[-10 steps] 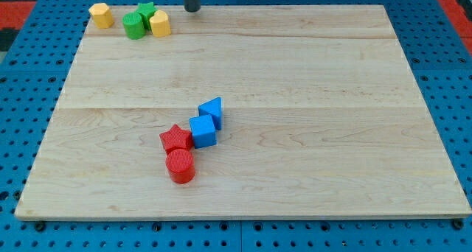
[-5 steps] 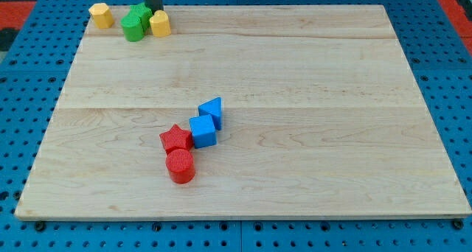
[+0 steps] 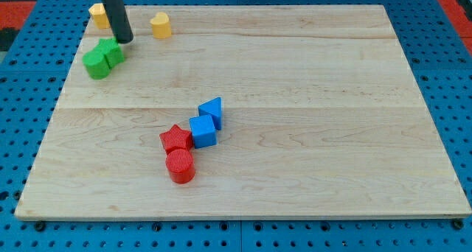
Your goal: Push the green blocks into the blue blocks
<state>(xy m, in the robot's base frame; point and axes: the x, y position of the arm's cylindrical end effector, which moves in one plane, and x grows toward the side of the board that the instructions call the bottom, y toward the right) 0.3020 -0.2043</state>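
Observation:
Two green blocks lie touching at the view's upper left: a green cylinder (image 3: 95,63) and a green star (image 3: 112,51) just to its upper right. My tip (image 3: 124,40) rests against the star's upper right side. A blue triangular block (image 3: 212,110) and a blue cube (image 3: 203,130) touch each other near the board's middle, far to the lower right of the green blocks.
A red star (image 3: 175,138) touches the blue cube's left side, with a red cylinder (image 3: 180,166) just below it. One yellow block (image 3: 161,25) sits near the top edge; another yellow block (image 3: 96,14) is partly hidden behind the rod.
My tip has swept left and down from the top edge, pushing both green blocks down-left out from between the yellow blocks. The right yellow block stayed about where it was.

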